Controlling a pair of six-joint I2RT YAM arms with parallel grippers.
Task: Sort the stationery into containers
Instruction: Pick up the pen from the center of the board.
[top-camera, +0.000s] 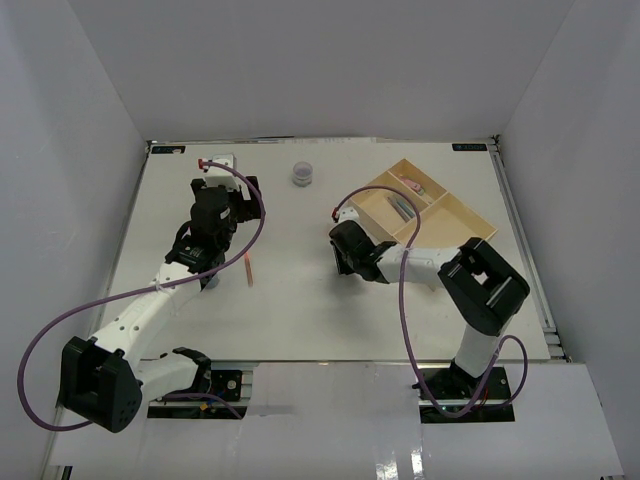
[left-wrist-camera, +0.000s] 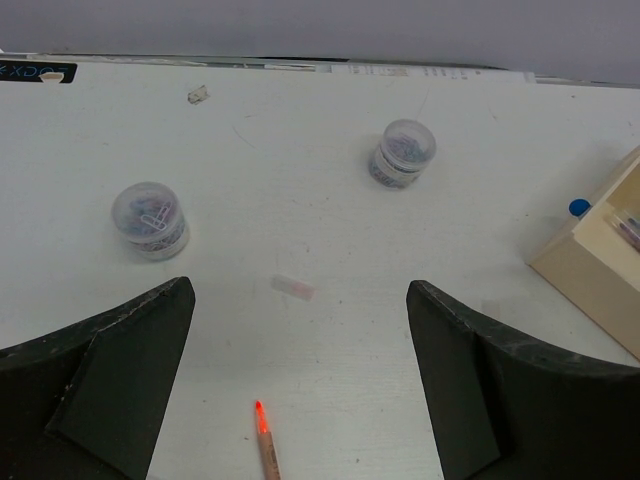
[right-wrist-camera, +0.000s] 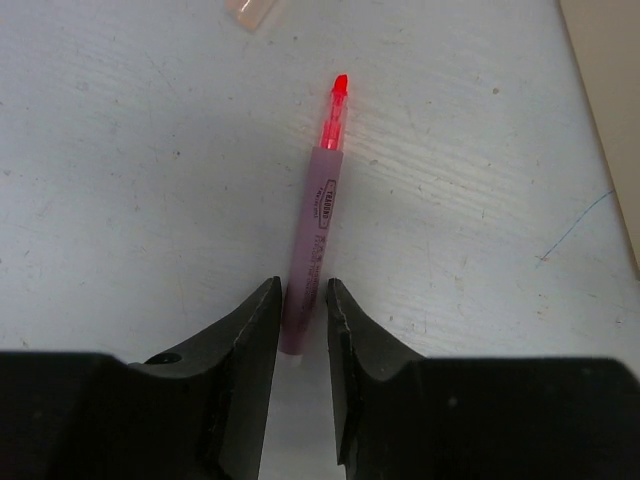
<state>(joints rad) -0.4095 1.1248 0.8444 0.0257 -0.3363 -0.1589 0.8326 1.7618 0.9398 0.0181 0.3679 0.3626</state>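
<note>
In the right wrist view a pink pen (right-wrist-camera: 322, 200) with a bright red tip lies on the white table. My right gripper (right-wrist-camera: 302, 290) straddles its rear end. The jaws stand narrow; the left one touches the barrel and a thin gap shows at the right one. From above, the right gripper (top-camera: 340, 250) sits left of the beige tray (top-camera: 470, 215), which holds a pink piece (top-camera: 410, 183) and a pen (top-camera: 403, 208). My left gripper (left-wrist-camera: 300, 290) is wide open and empty above an orange-tipped pencil (left-wrist-camera: 266, 445). Two grey tubs (left-wrist-camera: 150, 218) (left-wrist-camera: 402, 153) stand beyond it.
A pale clear cap (left-wrist-camera: 292, 288) lies between the left fingers. A small blue piece (left-wrist-camera: 578, 208) sits by the tray corner (left-wrist-camera: 590, 270). The tray wall (right-wrist-camera: 610, 100) runs along the right of the right wrist view. A pale stub (right-wrist-camera: 250, 10) lies ahead of the pen.
</note>
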